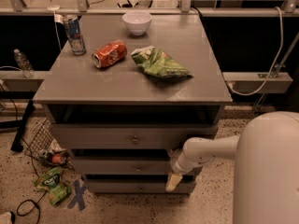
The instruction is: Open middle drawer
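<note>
The grey cabinet [131, 85] has three drawers. The middle drawer [117, 166] has a narrow flat front and a tiny round knob [138, 168] at its centre. It sits below the taller top drawer [93, 136] and above the lowest drawer [117, 186]. My gripper [173, 181] hangs from the white arm [205, 152] in front of the right end of the middle and lowest drawers, pointing down, to the right of the knob. It hides the right end of the middle drawer's front.
On the cabinet top lie a red can on its side [110, 53], a green chip bag [159, 62], a white bowl [137, 22] and an upright can [74, 34]. Trash, a wire basket [39, 139] and cables lie on the floor at the left.
</note>
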Robot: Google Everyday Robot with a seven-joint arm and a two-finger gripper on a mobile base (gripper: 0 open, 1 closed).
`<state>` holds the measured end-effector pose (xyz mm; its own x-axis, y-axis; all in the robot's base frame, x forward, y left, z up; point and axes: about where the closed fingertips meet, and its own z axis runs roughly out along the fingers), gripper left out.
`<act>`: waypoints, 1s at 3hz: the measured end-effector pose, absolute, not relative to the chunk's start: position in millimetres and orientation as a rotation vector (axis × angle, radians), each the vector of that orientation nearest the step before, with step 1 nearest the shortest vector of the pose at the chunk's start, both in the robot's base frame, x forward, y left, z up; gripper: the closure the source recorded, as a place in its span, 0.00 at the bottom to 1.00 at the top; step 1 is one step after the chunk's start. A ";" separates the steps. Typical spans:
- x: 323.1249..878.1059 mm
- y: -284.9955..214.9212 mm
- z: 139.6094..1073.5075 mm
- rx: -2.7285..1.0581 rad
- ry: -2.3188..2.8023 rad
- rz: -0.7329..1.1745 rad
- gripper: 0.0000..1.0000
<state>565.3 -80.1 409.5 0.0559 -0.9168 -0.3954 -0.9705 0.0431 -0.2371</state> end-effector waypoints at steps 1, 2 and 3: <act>560.3 -78.9 409.5 -1.896 1.883 0.161 0.16; 561.3 -76.9 408.0 -1.906 1.876 0.172 0.39; 560.6 -76.7 408.0 -1.906 1.876 0.172 0.71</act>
<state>560.6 -76.7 408.0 0.0633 -0.9151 -0.3983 -0.9723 0.0335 -0.2315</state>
